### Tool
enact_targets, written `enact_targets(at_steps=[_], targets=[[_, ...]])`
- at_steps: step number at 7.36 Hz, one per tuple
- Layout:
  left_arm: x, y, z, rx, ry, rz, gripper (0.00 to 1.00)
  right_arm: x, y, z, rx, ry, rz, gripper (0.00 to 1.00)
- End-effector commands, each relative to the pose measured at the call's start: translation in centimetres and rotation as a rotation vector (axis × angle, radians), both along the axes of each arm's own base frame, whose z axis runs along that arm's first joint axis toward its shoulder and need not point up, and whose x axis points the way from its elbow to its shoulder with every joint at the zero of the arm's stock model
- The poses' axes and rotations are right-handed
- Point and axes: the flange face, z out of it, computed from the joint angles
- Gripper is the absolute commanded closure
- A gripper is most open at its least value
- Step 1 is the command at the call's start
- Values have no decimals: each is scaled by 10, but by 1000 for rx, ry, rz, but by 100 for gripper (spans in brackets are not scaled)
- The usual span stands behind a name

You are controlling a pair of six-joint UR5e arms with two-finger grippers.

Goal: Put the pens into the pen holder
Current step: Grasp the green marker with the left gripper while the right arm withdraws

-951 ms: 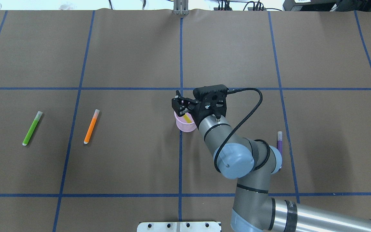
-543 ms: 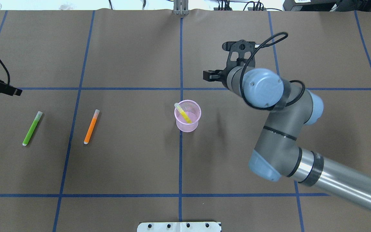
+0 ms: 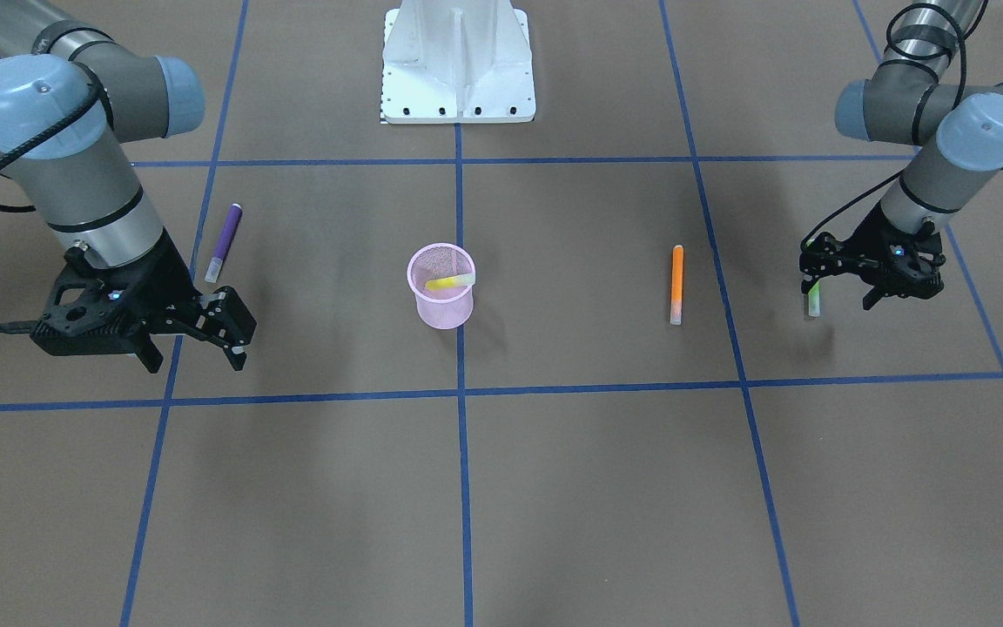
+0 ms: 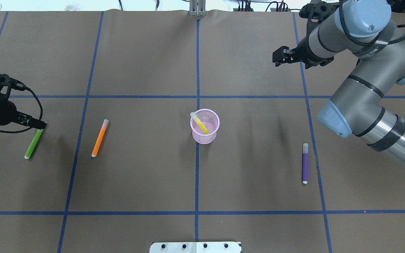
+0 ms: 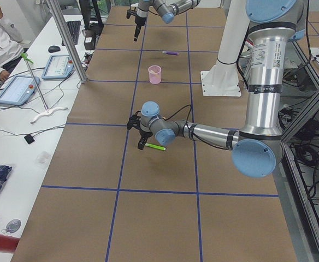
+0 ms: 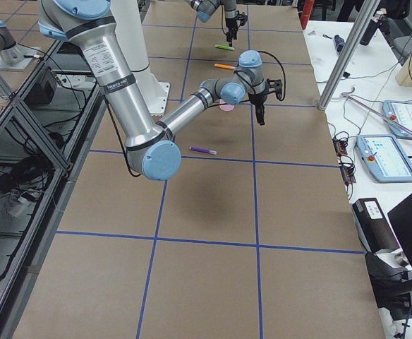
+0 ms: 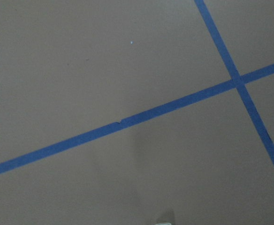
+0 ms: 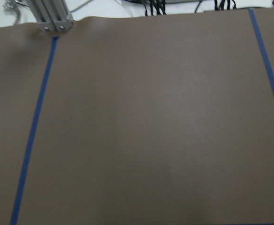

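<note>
The pink mesh pen holder (image 4: 205, 135) (image 3: 441, 309) stands at the table's middle with the yellow pen (image 4: 199, 123) (image 3: 450, 281) leaning inside it. The orange pen (image 4: 100, 137) (image 3: 676, 284) lies to its left. The green pen (image 4: 33, 144) (image 3: 812, 302) lies further left, and my left gripper (image 4: 40, 124) (image 3: 812, 266) hovers open over its cap end. The purple pen (image 4: 305, 163) (image 3: 224, 231) lies on the right. My right gripper (image 4: 276, 58) (image 3: 238, 338) is open and empty, raised over the far right of the table.
Brown paper with blue tape lines (image 4: 197, 70) covers the table. The white robot base plate (image 3: 458, 61) sits at the near edge. A metal post (image 4: 197, 8) stands at the far edge. Both wrist views show paper and tape, the right one also the metal post and cables beyond the far edge.
My right gripper left the yellow pen in the holder, rose and swung away to the far right. My left arm came in from the left and moved over the green pen.
</note>
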Motion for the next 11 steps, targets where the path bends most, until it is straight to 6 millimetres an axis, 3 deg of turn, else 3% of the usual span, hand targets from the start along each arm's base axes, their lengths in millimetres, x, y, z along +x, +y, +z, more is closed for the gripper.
enact_targets(at_steps=[1,3,5,6,7,8,9,11], targets=[[18,14,5,-4,-9,38,14,40,-12,22,9,15,-53,1],[20,15,6,-3,-12,46,55,65,-15,40,18,17,-95,1],[19,15,10,-9,-18,47,86,65,-14,38,21,14,-95,1],[19,15,10,-8,-18,47,100,66,-15,39,20,16,-93,1],[19,15,7,-1,-15,49,100,65,-14,39,20,16,-94,1],[19,15,-8,27,9,67,100,65,-14,39,24,16,-94,1],[18,14,-37,115,37,101,100,65,-14,40,25,17,-93,0],[40,-12,-145,344,196,98,100,67,-12,43,25,20,-89,0]])
